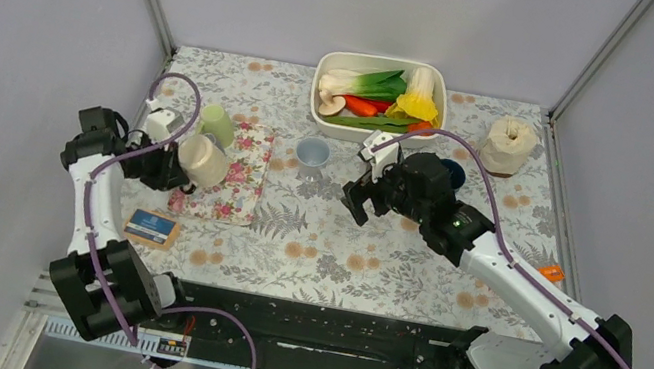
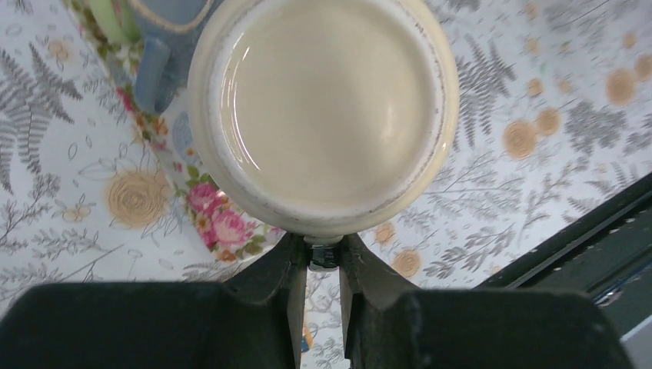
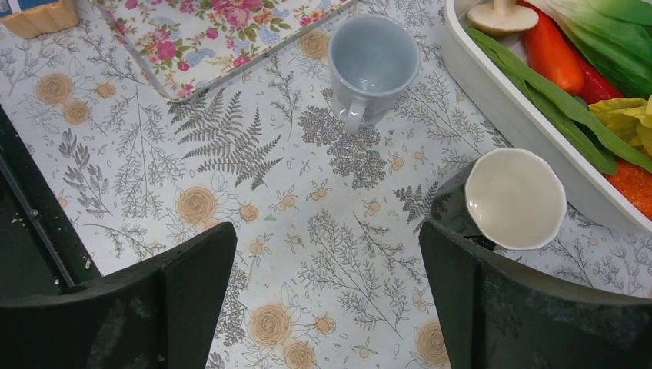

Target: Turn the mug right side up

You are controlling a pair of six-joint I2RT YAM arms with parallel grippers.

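The cream mug [image 1: 203, 161] is tipped on its side over the flowery tray [image 1: 243, 195], on the left of the table. Our left gripper [image 2: 324, 257] pinches its handle, with the fingers close together. Our right gripper [image 3: 327, 246] hangs above the table near a small blue mug [image 3: 373, 58], with its fingers wide apart and nothing in them.

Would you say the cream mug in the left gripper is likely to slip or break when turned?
The mug looks glazed and glossy, so it may slip in the left gripper, whose fingers pinch only its handle. It seems rigid ceramic, probably heavy for that grip and liable to chip if dropped.
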